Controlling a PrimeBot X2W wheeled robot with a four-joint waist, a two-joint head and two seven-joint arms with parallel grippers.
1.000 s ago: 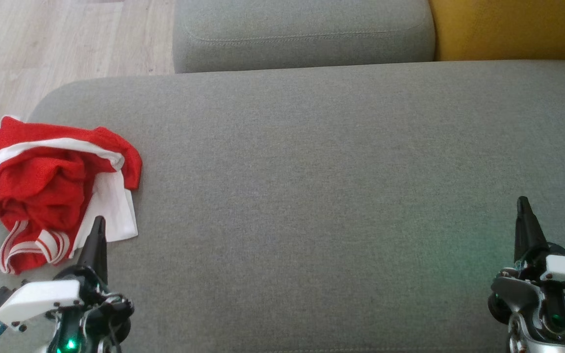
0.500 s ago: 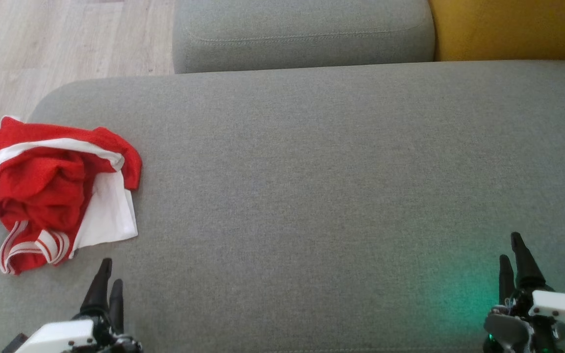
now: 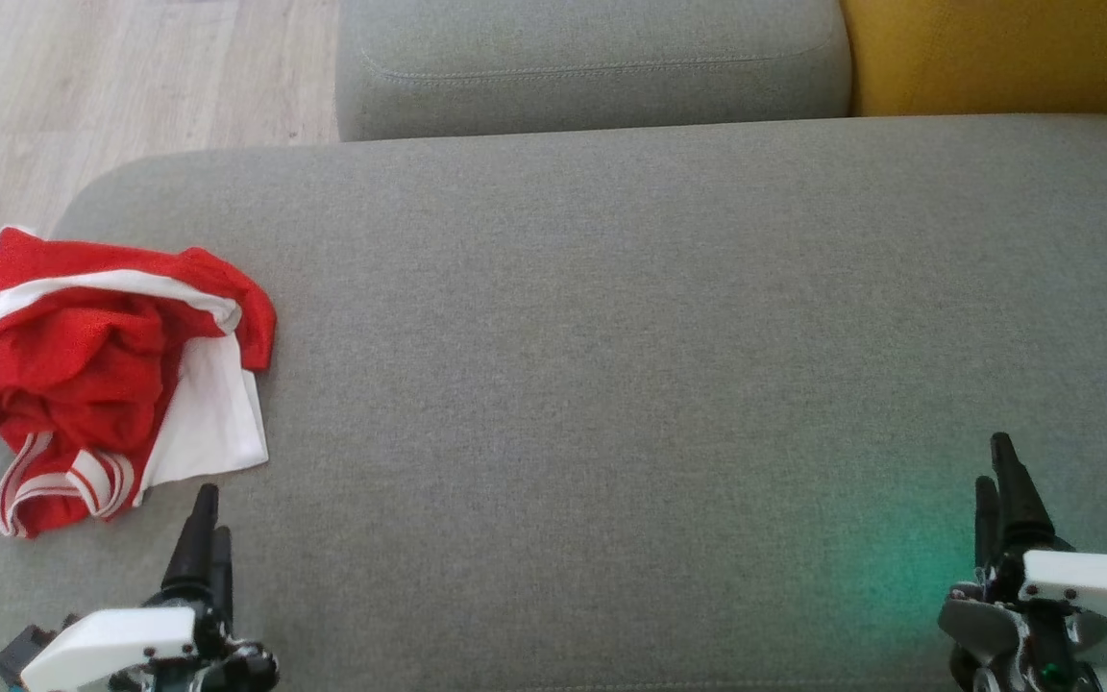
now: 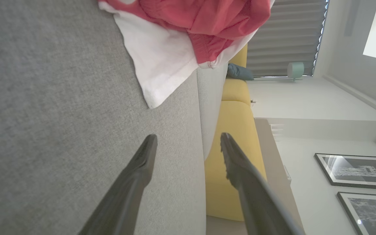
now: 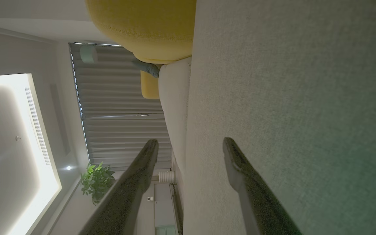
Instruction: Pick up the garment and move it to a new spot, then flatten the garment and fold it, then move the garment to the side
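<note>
Left claw (image 3: pixel 214 511) and right claw (image 3: pixel 992 461) are both spread apart, gripping nothing, over my grey sofa seat (image 3: pixel 611 365); crumpled red-and-white garment (image 3: pixel 83 365) sits just beyond the left.

Grey sofa seat (image 3: pixel 611 336) spans the head view; grey cushion (image 3: pixel 592 67) at twelve o'clock, yellow cushion (image 3: pixel 996 53) at one, pale wood floor (image 3: pixel 83 86) at eleven (pleated grey curtains (image 5: pixel 119 107) and a potted plant (image 5: pixel 96 179) show beyond).

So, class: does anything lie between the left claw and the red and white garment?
Nothing visible does. Bare grey sofa cushion lies between the open left claw and the crumpled garment just ahead of it.
</note>
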